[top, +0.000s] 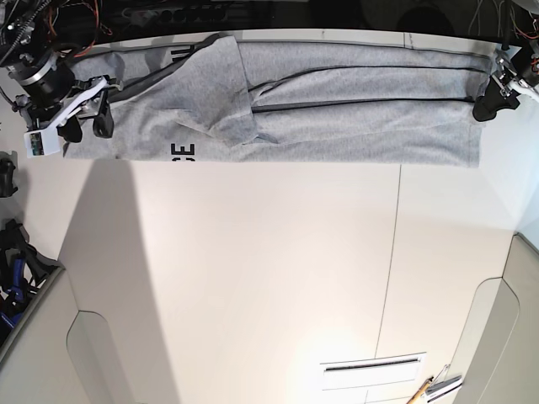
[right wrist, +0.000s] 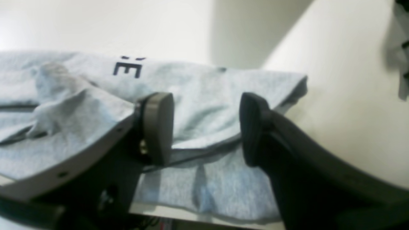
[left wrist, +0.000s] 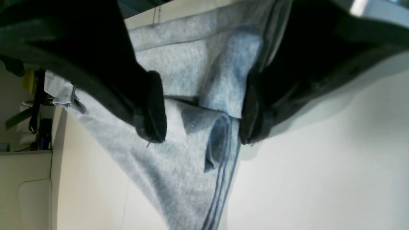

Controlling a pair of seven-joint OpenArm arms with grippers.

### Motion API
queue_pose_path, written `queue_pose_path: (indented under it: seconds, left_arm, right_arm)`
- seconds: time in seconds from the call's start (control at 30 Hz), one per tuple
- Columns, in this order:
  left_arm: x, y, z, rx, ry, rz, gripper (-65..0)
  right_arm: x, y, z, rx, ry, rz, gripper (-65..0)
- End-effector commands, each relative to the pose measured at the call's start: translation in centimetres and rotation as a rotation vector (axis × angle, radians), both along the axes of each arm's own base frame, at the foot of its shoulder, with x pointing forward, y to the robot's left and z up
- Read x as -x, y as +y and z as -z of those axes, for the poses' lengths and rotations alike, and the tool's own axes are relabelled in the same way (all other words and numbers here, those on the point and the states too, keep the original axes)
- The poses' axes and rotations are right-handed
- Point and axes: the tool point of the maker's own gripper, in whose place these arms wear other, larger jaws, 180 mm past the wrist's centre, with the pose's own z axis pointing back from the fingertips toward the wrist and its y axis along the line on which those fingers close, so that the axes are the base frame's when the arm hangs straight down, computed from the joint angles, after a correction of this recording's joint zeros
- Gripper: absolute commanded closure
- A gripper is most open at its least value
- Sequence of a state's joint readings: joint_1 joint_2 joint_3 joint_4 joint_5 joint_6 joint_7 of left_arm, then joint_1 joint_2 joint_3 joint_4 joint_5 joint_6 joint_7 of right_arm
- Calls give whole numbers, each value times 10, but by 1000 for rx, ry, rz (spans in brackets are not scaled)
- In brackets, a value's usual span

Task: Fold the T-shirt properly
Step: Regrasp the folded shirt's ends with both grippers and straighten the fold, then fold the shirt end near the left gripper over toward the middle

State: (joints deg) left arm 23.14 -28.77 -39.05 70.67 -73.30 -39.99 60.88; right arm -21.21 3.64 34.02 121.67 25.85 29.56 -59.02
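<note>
The right hand sits at the left edge of the base view, its arm coming in from the upper left corner. Its two dark fingers stand well apart, with nothing pinched between them. The left hand is at the far right of the base view, mostly dark and small there. Seen from the left wrist, its fingers are spread wide, seemingly gripping nothing.
</note>
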Motion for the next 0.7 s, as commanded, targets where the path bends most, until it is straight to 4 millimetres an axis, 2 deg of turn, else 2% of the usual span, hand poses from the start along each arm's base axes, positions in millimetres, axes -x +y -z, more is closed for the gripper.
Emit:
queue_pose_path:
  seconds: [0.0,0.2,0.27,0.4,0.57,0.67]
  left_arm:
    - [3,1,3,-32,36,42,-402]
    - [2,-14,14,-39,60,91,-389]
    - [2,-13,13,-39,58,88,-296]
    - [-4,-11,6,-18,20,63,0]
    - [-17,-12,-20,35,-73,41,0]
    - [-24,-26,-44,93,-125,98,0]
  right_arm:
    - [-5,-5,-4,-3,-29,16,-325]
    - [-4,-15,26,-61,49,53,-325]
    - [-2,-16,31,-69,64,58,-325]
    - [-2,-16,32,-71,67,59,-325]
    - [-1,-19,33,-58,73,67,-325]
    - [2,-29,35,-31,83,91,-325]
